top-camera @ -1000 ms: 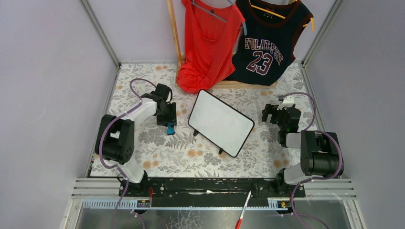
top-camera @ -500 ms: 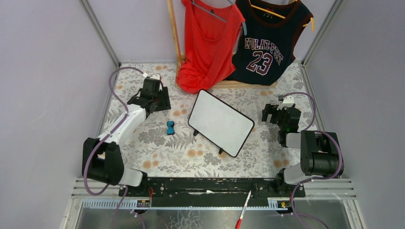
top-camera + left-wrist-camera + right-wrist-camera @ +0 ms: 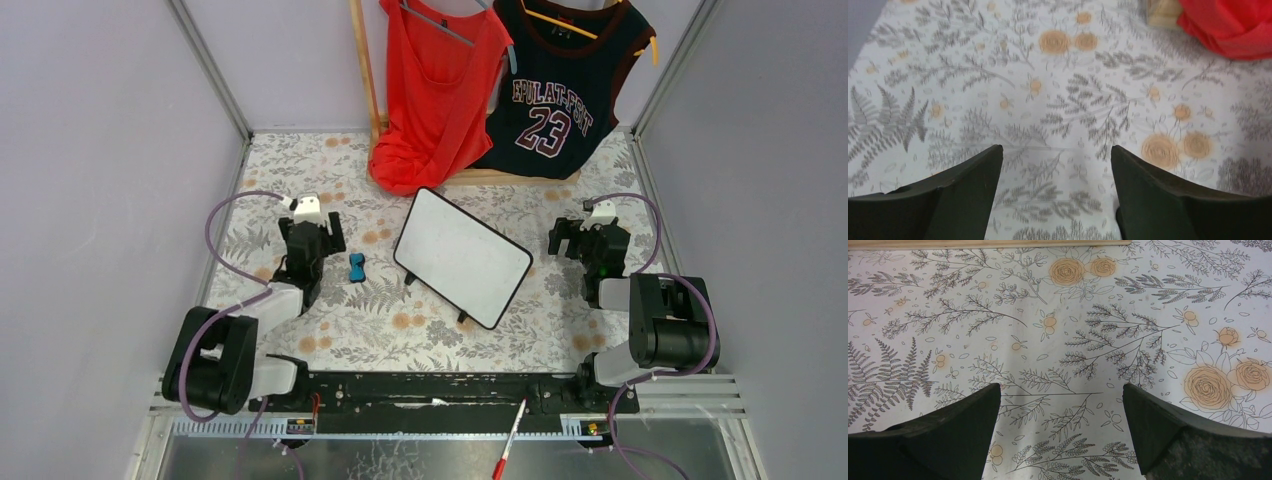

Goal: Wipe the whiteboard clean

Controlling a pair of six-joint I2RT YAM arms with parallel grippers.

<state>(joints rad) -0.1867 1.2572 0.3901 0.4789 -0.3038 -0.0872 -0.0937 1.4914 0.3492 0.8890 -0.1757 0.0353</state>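
The whiteboard (image 3: 462, 257) lies tilted on the flowered tablecloth at mid-table, and its white face shows no marks. A small blue eraser (image 3: 356, 267) rests on the cloth just left of it. My left gripper (image 3: 312, 229) stands open a little to the left of the eraser and touches nothing. In the left wrist view the left gripper (image 3: 1055, 150) has only bare cloth between its dark fingers. My right gripper (image 3: 588, 234) is open to the right of the board, apart from it. In its own view the right gripper (image 3: 1060, 387) is likewise empty over the cloth.
A red top (image 3: 435, 90) and a navy jersey (image 3: 560, 95) hang on a wooden rack (image 3: 500, 177) at the back. The red cloth (image 3: 1233, 22) shows ahead of the left gripper. A red marker (image 3: 508, 455) lies below the arm bases.
The left gripper let go of the blue eraser, swung up and back to the left, and is now left of it with jaws wide. The right arm has not moved.
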